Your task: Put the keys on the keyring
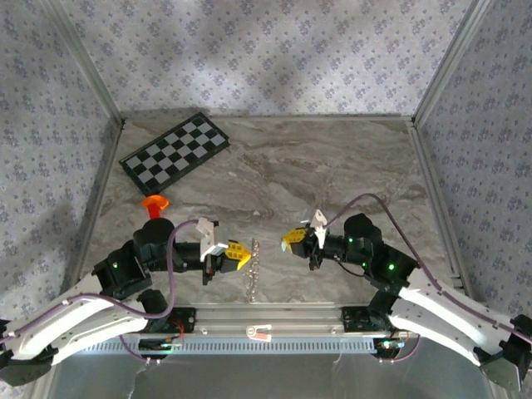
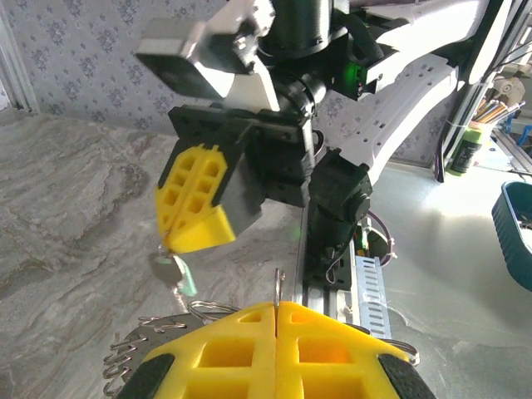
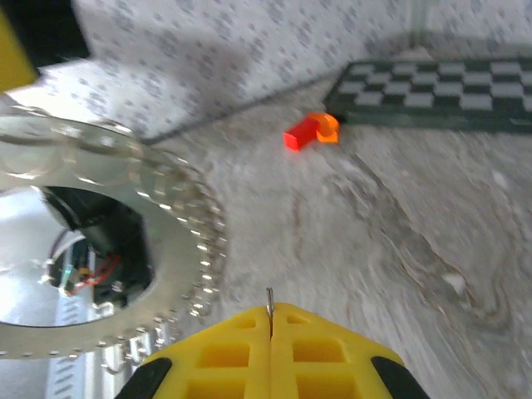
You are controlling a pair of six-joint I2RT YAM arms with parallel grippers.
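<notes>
My left gripper (image 1: 241,258) is shut on the keyring (image 1: 253,270), a thin silvery ring fringed with small wire loops. From above the ring appears edge-on, standing between the two grippers. In the left wrist view the ring's wire (image 2: 278,287) rises from between my closed yellow fingertips, and its loops (image 2: 133,353) fan out low on the left. My right gripper (image 1: 289,241) faces it from the right, a short gap away. It is shut on the mint-green key (image 2: 176,270), which hangs below its yellow fingers (image 2: 195,204). In the right wrist view, a thin metal edge (image 3: 269,301) pokes out between the closed fingertips, with the blurred keyring (image 3: 179,249) at left.
A black-and-white checkerboard (image 1: 174,152) lies at the back left. An orange plastic piece (image 1: 155,202) sits just behind the left arm. The metal rail (image 1: 266,320) runs along the near edge under the ring. Patterned walls enclose the marble table (image 1: 349,166).
</notes>
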